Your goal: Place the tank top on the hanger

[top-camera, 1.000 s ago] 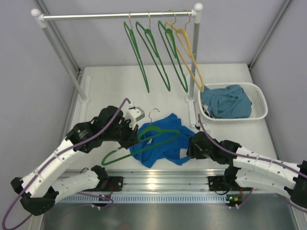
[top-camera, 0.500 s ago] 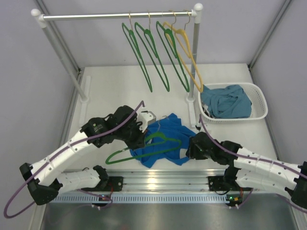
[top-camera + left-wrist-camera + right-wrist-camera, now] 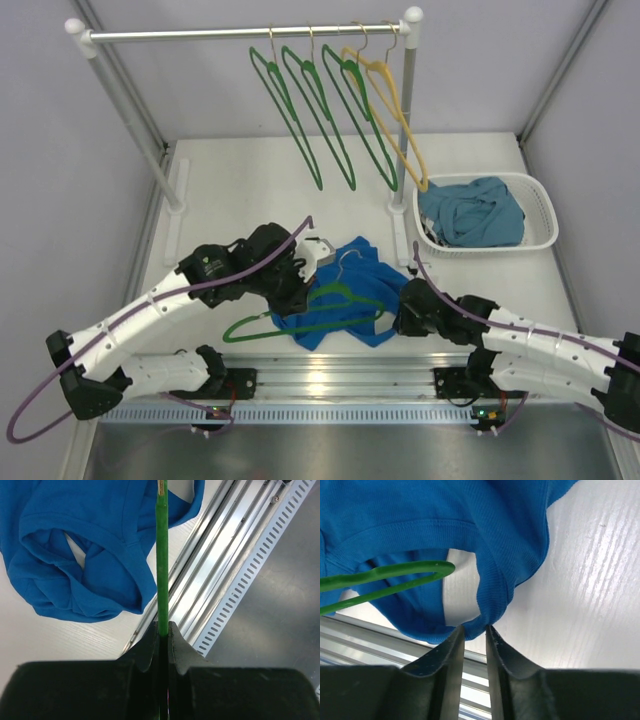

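Front-centre on the white table [image 3: 240,180], the bright royal-blue sleeveless tank top [image 3: 352,272] lies crumpled, its long axis running roughly from 1 o'clock to 7 o'clock, with one strap loop trailing toward 4 o'clock.

Across it sits the thin green triangular hanger [image 3: 162,570]. Its long bar runs about 8 o'clock to 3 o'clock in the overhead view, and its brass-coloured hook points toward 12 o'clock. The 3 o'clock end hovers above the strap opening.

The left gripper [image 3: 162,630] is clenched on the hanger's bar at the garment's 9 o'clock side.

The right gripper [image 3: 475,630] sits at the garment's 4 o'clock edge. Its jaws stand narrowly apart with the strap's hem at their tips. Whether the hem is actually clamped cannot be determined.

An aluminium slotted rail [image 3: 340,380] borders the table at 6 o'clock, just beside the fabric.

At 12 o'clock, well apart, a metal clothes rail [image 3: 240,35] carries three green hangers [image 3: 346,64] and one yellow hanger [image 3: 378,68].

At 2 o'clock stands a white slatted basket [image 3: 540,215] holding a duller teal-blue garment [image 3: 475,215].
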`<state>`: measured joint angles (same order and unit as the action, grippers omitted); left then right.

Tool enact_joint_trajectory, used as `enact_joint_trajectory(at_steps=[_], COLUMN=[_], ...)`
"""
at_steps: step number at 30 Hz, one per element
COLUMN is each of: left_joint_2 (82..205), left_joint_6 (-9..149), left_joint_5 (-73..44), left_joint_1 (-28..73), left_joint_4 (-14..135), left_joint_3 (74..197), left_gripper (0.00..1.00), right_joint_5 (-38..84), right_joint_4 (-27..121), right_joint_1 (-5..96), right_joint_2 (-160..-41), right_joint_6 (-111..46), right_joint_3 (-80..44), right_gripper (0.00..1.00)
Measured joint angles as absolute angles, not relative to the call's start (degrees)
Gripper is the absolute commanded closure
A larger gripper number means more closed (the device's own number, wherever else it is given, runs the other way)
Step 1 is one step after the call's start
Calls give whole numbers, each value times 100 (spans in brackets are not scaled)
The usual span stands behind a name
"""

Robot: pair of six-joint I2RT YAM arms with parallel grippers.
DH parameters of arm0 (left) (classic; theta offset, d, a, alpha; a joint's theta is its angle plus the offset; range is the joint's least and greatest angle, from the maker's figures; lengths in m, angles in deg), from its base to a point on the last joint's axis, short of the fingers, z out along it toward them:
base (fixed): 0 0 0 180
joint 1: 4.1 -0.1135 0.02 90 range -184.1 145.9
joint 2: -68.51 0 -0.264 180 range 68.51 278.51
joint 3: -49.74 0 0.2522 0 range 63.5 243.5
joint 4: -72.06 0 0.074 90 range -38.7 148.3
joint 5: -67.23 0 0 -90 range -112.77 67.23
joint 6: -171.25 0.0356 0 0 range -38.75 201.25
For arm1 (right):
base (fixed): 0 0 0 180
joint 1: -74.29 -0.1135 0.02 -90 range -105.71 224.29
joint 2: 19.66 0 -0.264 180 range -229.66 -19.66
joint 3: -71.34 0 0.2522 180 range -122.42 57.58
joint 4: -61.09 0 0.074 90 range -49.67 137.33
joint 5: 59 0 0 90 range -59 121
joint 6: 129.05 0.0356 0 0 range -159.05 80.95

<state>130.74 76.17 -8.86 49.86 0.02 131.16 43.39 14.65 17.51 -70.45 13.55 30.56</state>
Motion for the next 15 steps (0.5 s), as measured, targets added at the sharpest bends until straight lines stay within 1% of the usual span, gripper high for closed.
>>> enact_joint_trajectory(at_steps=[5, 11, 15], left_joint_2=[13127, 13308, 13321], left_joint_6=[7641, 7652, 7674], left_joint_5=[-866, -866, -868], left_joint_1=[5114, 5326, 5377], left_joint_4=[0, 4, 2], left_joint_3=[13136, 13195, 13269], left_gripper=[100, 100, 100], right_joint_5=[4380, 4461, 4573], right_joint_4=[1414, 1281, 1056], right_joint_1=[1751, 1751, 1751], right_joint_2=[-7034, -7029, -7014], right_joint_6=[1366, 1355, 1320], right_joint_3=[3060, 3047, 2896], right_gripper=[93, 99, 100])
